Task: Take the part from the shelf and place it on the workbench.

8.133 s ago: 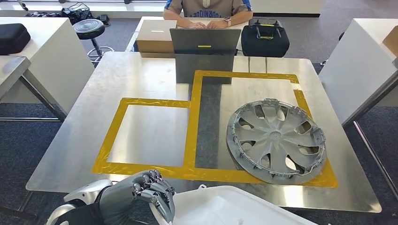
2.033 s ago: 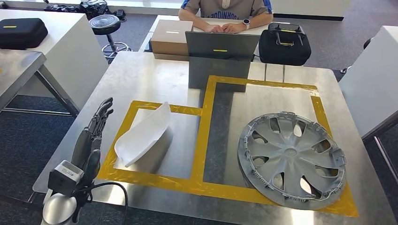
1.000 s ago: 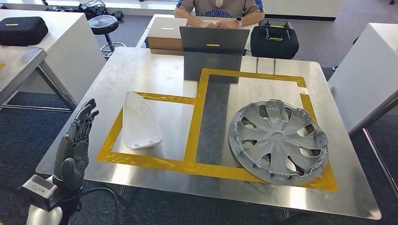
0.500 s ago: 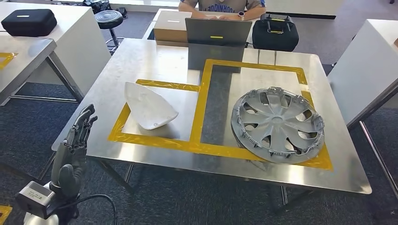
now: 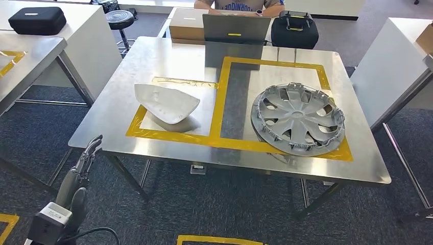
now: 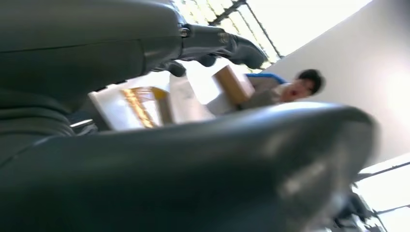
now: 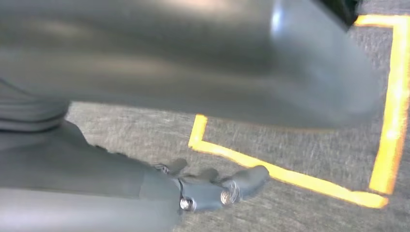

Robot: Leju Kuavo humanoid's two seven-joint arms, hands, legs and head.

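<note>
From the head view the whole steel counter (image 5: 153,56) is laid out: the white part (image 5: 166,103) lies on it inside the smaller yellow tape rectangle (image 5: 176,135), and a grey hubcap (image 5: 297,118) lies flat in the larger taped frame beside it, well apart from the part. The left wrist view gives none of that layout; past the left hand (image 6: 212,46), seen from close behind, it catches a person (image 6: 285,89) in blue and a brown cardboard box (image 6: 232,83), both blurred. The right wrist view looks at grey carpet with yellow floor tape (image 7: 290,176), and the right hand (image 7: 217,191) hangs over it with its fingers stretched out, grasping nothing. In the head view the left hand (image 5: 84,163) is off the counter's near left corner, below its edge, fingers straight and apart, empty. The part is a smooth, glossy white shell, curved like a mirror housing, wide and rounded at one end and tapering to a point at the other. Its long axis runs roughly across the counter, left to right, with the pointed end toward the counter's left side and the rounded end toward the middle strip of tape. It rests with its hollow side up, a few small dimples showing on the surface.
</note>
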